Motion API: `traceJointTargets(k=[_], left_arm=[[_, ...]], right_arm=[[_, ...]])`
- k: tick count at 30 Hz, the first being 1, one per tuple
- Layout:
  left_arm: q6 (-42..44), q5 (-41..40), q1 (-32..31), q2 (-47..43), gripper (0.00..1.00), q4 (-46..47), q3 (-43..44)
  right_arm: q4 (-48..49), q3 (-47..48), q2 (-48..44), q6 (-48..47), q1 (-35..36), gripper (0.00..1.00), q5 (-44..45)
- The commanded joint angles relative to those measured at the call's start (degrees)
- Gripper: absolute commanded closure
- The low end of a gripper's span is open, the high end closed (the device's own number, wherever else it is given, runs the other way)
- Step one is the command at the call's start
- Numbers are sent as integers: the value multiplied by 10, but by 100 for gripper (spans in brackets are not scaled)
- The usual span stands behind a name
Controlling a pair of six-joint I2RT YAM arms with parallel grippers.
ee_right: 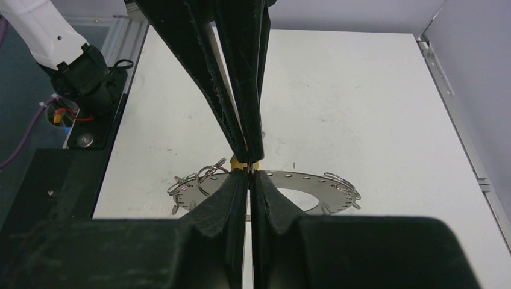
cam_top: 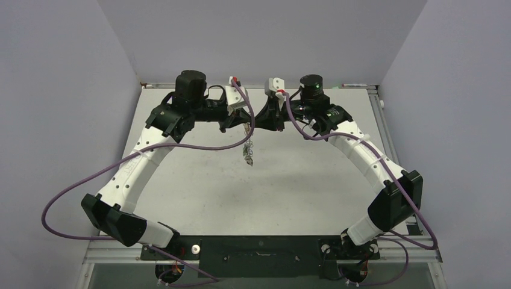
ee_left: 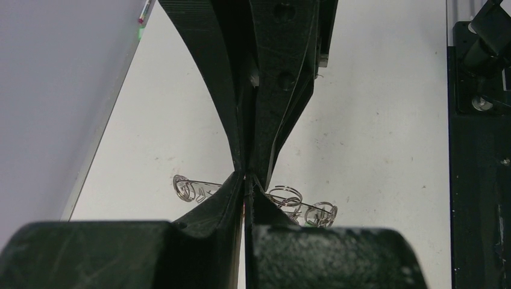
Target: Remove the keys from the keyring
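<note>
The keyring (cam_top: 247, 152) hangs in the air below my two grippers, which meet tip to tip over the far middle of the table. In the right wrist view it is a flat grey ring (ee_right: 301, 180) with small holes and wire split rings (ee_right: 205, 176) on its rim. My right gripper (ee_right: 249, 171) is shut at the ring's far rim. My left gripper (ee_left: 246, 176) is shut, and from the right wrist its fingers (ee_right: 232, 78) pinch a yellow key head (ee_right: 239, 161) at that rim. The left wrist sees the ring edge-on (ee_left: 196, 188). Other keys are too small to make out.
The white table (cam_top: 301, 192) lies under the ring, with grey walls on three sides. A metal rail (ee_right: 458, 108) runs along its right edge and the black base bar (cam_top: 259, 253) along the near edge. Purple cables (cam_top: 90, 180) loop off both arms.
</note>
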Motion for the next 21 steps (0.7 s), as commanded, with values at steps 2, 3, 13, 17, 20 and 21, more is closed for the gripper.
traceJointTargets(k=[2, 3, 13, 17, 20, 21], left_arm=[[-10, -3, 5, -13, 100, 13, 16], [-9, -6, 5, -14, 100, 14, 14], [-59, -21, 23, -18, 100, 53, -6], [-59, -25, 24, -21, 100, 62, -17], [-59, -27, 25, -20, 100, 68, -19], [-61, -28, 25, -21, 100, 72, -19]], right_arm=[[169, -45, -45, 64, -10, 95, 14], [191, -51, -47, 77, -12, 95, 18], [413, -138, -81, 213, -31, 95, 50], [483, -160, -83, 259, -37, 95, 53], [514, -166, -82, 278, -39, 95, 48], [518, -167, -82, 280, -39, 95, 47]])
